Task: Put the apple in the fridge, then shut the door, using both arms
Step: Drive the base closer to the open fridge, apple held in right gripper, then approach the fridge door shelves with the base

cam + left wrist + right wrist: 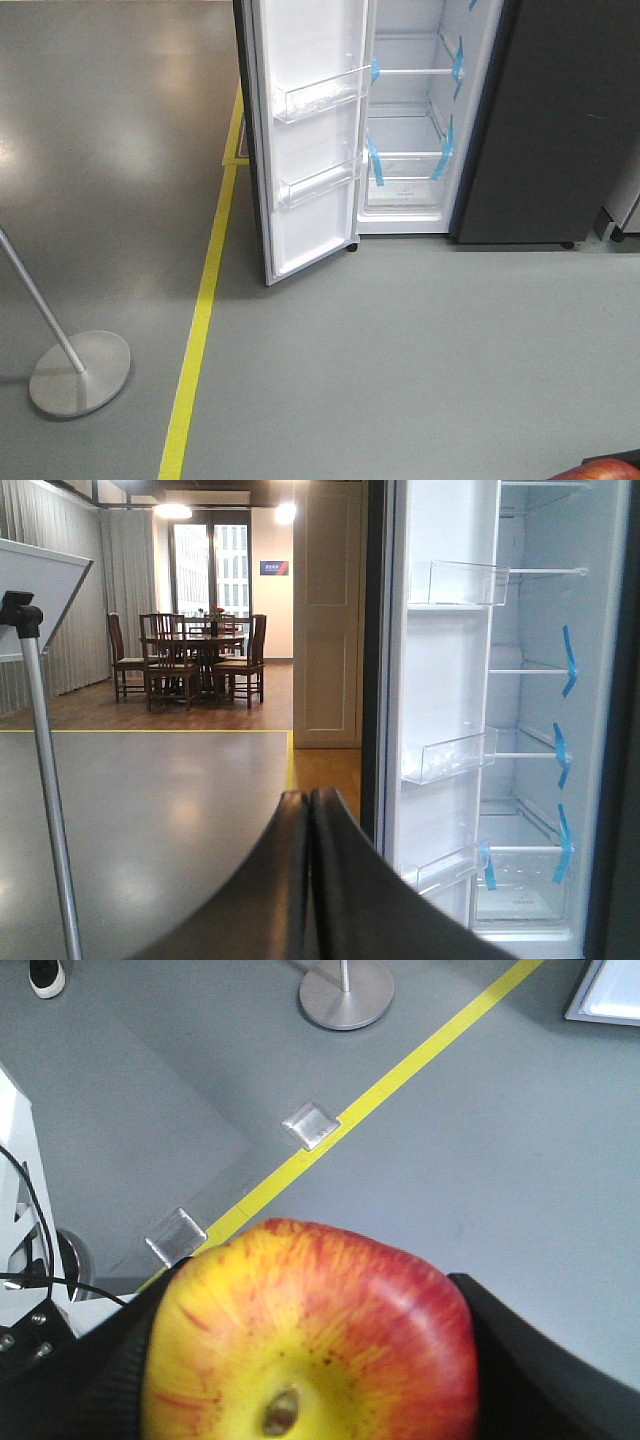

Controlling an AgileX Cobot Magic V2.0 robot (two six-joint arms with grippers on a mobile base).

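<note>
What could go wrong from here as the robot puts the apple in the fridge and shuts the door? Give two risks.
The apple is round and shiny and seems pinched only at its sides by the right gripper. It may slip on the way across the floor to the fridge.

The door stands open with its clear bins jutting beside the opening, so an arm reaching inside might clip them.

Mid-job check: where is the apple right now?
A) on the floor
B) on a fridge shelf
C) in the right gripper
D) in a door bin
C: the right wrist view shows the apple clamped in the right gripper, and the fridge shelves in view hold nothing.
</note>
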